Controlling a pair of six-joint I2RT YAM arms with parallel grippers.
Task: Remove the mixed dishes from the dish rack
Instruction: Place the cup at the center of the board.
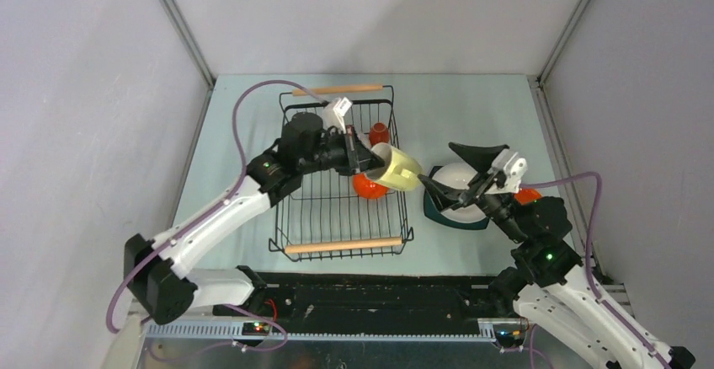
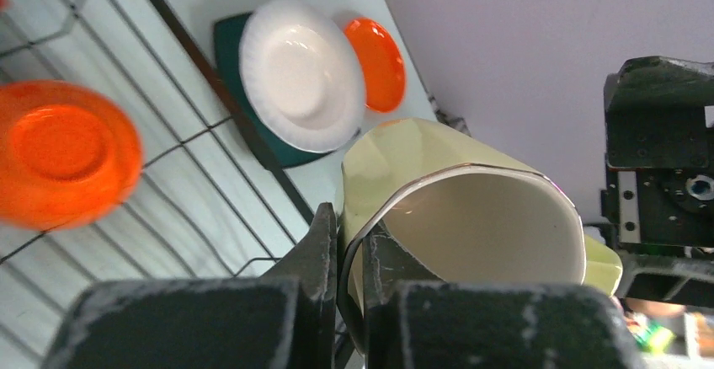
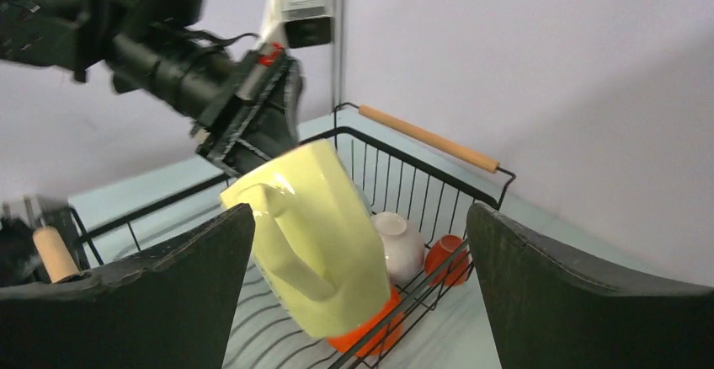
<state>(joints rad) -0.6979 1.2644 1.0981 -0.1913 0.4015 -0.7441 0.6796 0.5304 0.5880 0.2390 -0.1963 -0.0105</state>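
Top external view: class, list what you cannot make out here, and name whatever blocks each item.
1. White bowl inside the dish rack: hidden beneath the left arm; only the right wrist view shows it.
2. Orange plate: mostly behind the right arm.
3. Teal plate: largely covered by the second bowl resting on it.

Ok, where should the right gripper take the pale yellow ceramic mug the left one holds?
Probably its handle, coming from the right side. The left gripper pinches the pale yellow mug by its rim, so that end is taken, while the handle faces the open right gripper and the tilted base end hangs free.
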